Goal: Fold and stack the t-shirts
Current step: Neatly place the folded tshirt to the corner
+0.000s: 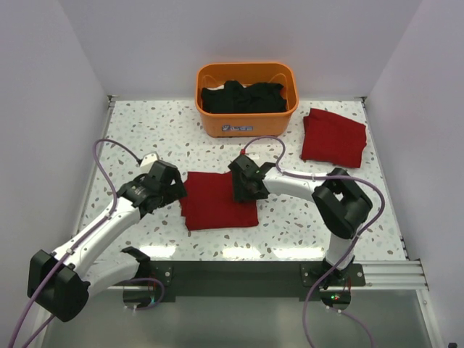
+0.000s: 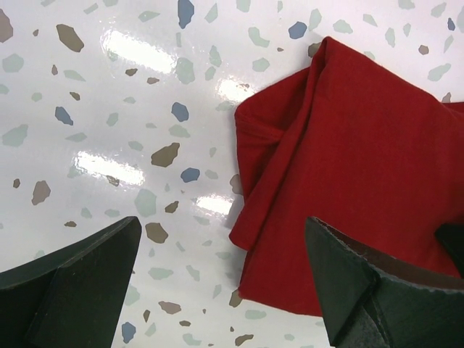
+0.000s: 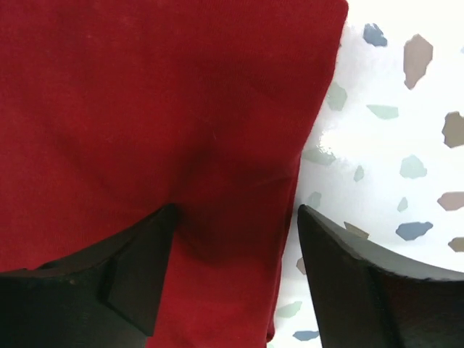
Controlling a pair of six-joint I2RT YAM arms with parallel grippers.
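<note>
While both pairs are gaping wide and gripping nothing, we are bracketing the shirt [image 1: 217, 201] at its ends. Our left fingers [image 2: 87, 283] are straddling its left edge. Our right fingers [image 3: 130, 268] are straddling its right edge, one tip over cloth and one over tabletop [image 1: 290, 217]. The shirt is lying folded mid-tabletop, equally near both arms, its long axis running left to right. A second shirt [image 1: 333, 136] is sitting far right.

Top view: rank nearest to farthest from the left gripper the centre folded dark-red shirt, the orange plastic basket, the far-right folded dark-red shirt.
From the left gripper:
1. Centre folded dark-red shirt, right beside it.
2. Orange plastic basket, at the far edge.
3. Far-right folded dark-red shirt, near the far right corner.
</note>
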